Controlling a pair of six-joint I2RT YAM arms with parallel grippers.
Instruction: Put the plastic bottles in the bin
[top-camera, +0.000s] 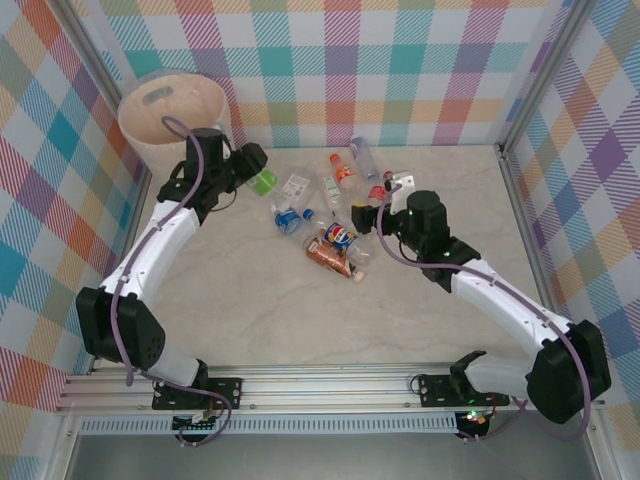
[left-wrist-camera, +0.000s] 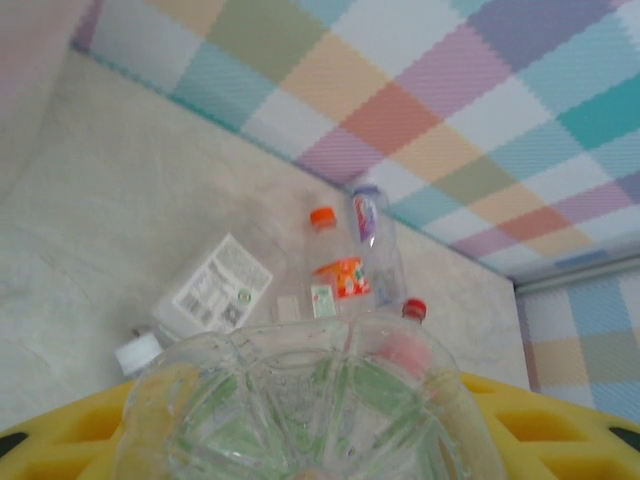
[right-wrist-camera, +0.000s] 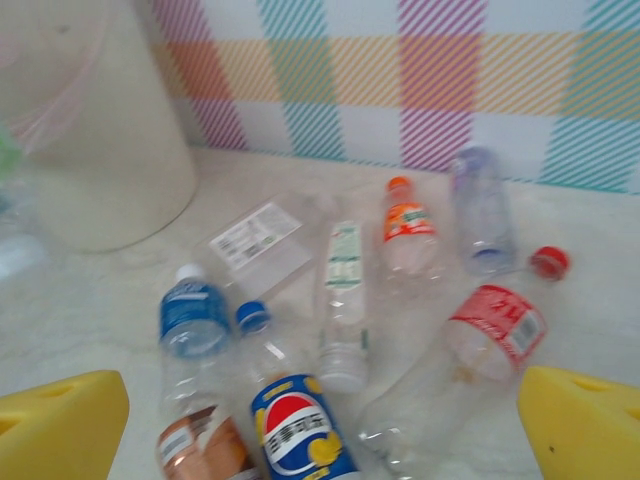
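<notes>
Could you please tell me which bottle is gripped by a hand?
The green-labelled bottle, gripped in the left hand beside the bin; the other bottles lie loose on the table.

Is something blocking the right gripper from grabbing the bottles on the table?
Nothing visible does. The right gripper is open and hangs right over the plastic bottles. The Pepsi bottle lies closest, between its yellow fingers, with nothing else in between.

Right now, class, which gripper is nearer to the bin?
Left. The left gripper, holding a green bottle, sits just beside the bin; the right gripper hangs open over the bottle pile mid-table, far from it.
</notes>
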